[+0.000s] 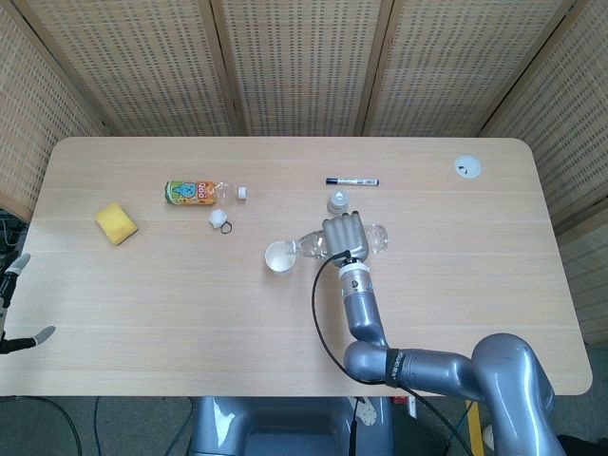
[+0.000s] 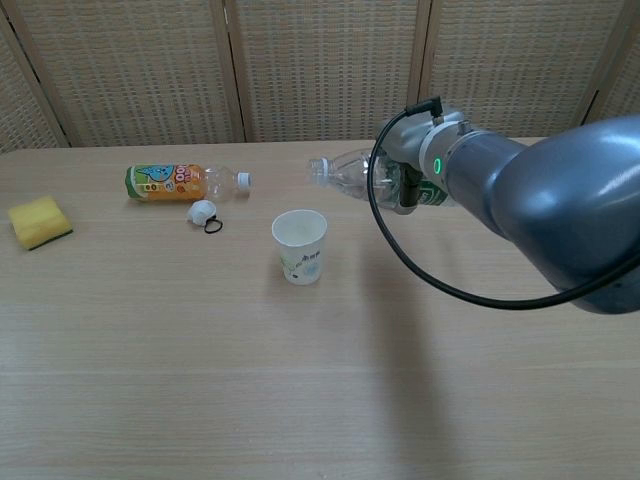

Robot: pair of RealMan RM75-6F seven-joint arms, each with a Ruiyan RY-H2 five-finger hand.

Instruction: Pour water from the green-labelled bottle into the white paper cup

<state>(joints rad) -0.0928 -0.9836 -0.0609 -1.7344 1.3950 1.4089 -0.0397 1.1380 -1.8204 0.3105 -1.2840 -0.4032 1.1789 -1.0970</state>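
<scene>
bottle look: clear plastic bottle [image 2: 352, 174] with a green label, cap off, see-through body mostly hidden by the hand
bottle spot: held up off the counter [image 1: 190, 294], above and just right of the cup, roughly mid-counter
bottle direction: long axis nearly level, running left to right, open neck pointing left toward the cup, with the mouth tipped slightly up
right hand: right hand [image 1: 344, 237] has its fingers [image 2: 400, 180] wrapped round the bottle's middle, gripping it
left hand: only a bit of the left hand [image 1: 11, 302] shows at the far left edge of the head view, can't tell how the fingers sit
cup: white paper cup [image 2: 300, 246] stands upright on the counter, opening up; can't make out whether anything's in it
other stuff: orange drink bottle [image 1: 197, 193] lying on its side far left, yellow sponge [image 1: 116, 222] further left, a marker [image 1: 351, 180] on the far side beyond the hand
</scene>
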